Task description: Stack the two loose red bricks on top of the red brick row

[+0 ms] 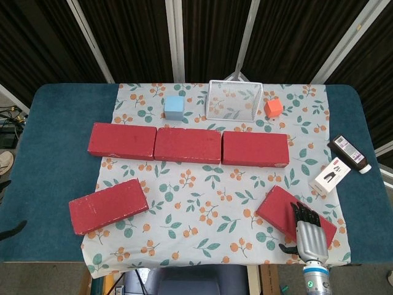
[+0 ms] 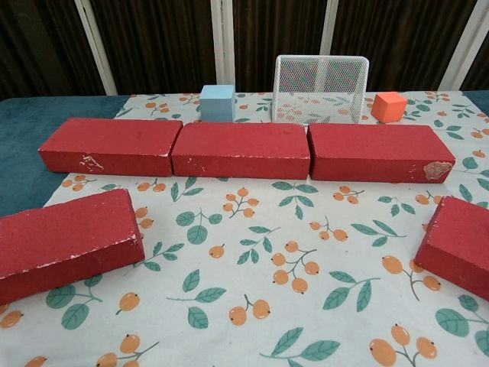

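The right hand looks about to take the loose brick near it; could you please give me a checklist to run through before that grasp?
1. Right hand over the right loose brick: ok, it overlaps the brick's near end in the head view.
2. Fingers apart and holding nothing: ok, as far as the head view shows.
3. Contact with the brick: cannot tell; the chest view does not show the hand.
4. Top of the red brick row free for stacking: ok.
5. White box and dark bottle apart from the brick: ok.
6. Left hand away from the left loose brick: ok; only a dark tip shows at the frame's edge.
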You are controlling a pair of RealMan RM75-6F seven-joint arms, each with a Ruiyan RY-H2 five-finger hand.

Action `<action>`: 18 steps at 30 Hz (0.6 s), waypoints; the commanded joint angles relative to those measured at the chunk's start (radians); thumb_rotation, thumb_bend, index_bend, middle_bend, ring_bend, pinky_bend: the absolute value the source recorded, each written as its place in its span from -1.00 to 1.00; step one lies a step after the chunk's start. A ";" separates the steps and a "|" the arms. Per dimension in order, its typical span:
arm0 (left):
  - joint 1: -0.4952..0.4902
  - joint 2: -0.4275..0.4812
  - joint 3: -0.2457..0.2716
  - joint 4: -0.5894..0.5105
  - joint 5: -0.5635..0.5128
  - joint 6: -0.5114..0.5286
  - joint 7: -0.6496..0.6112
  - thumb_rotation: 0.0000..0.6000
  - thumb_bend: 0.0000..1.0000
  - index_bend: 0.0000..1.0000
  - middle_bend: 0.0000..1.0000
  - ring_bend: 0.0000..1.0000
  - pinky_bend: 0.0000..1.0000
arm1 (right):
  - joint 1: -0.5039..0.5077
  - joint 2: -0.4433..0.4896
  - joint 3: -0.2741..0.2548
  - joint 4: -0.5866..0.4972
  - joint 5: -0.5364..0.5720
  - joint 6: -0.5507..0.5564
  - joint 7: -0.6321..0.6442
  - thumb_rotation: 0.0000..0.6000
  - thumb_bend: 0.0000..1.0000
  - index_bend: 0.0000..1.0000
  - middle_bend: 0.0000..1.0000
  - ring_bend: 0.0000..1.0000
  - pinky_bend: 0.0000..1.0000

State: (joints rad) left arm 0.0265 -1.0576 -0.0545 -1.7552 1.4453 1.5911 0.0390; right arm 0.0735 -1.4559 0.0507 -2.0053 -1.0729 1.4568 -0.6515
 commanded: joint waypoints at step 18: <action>0.004 -0.007 -0.005 -0.007 -0.007 0.003 0.025 1.00 -1.00 -0.69 -0.93 -0.89 -0.84 | 0.064 -0.058 0.067 0.078 0.116 -0.009 -0.052 1.00 -0.88 -1.00 -0.97 -1.00 -1.00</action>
State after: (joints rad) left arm 0.0304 -1.0635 -0.0589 -1.7619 1.4382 1.5949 0.0633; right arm 0.1332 -1.5124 0.1130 -1.9346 -0.9654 1.4521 -0.7030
